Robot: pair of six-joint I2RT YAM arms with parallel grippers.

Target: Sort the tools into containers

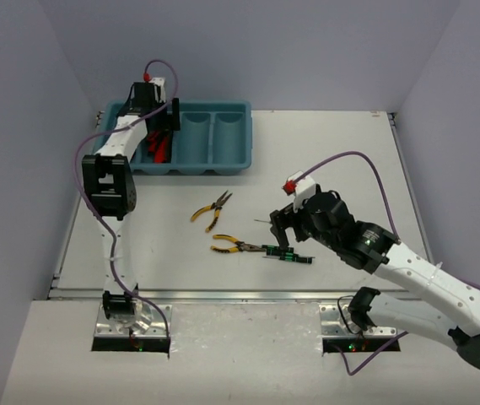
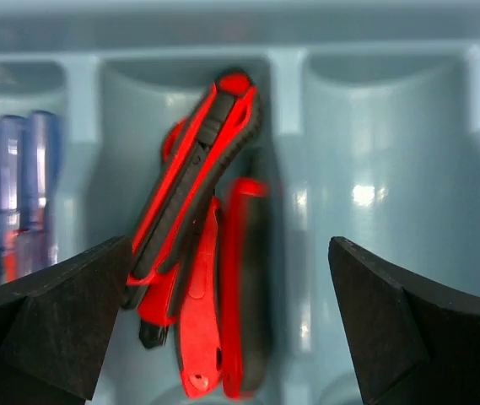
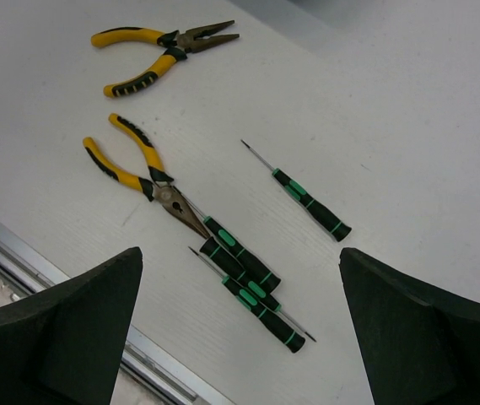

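Plain white table (image 1: 324, 160), pale walls all round, teal tray (image 1: 223, 169) up at the far left. Left fingers (image 2: 54, 329) hang spread wide over the tray, gripping nothing. Red-and-black utility knives (image 2: 197, 169) are piled in the compartment right below, with blue-handled screwdrivers (image 2: 29, 186) in the next one over. Right fingers (image 3: 62, 329) are wide apart too, empty, above two yellow-handled pliers (image 3: 126, 164) and several thin precision screwdrivers (image 3: 307, 198) lying loose on the table.

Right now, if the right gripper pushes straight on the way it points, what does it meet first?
Most likely the bare table beyond the bunched precision screwdrivers, in line between the fingers of the open right gripper, near the nose of the farther pliers. Depth is hard to judge from the wrist view.
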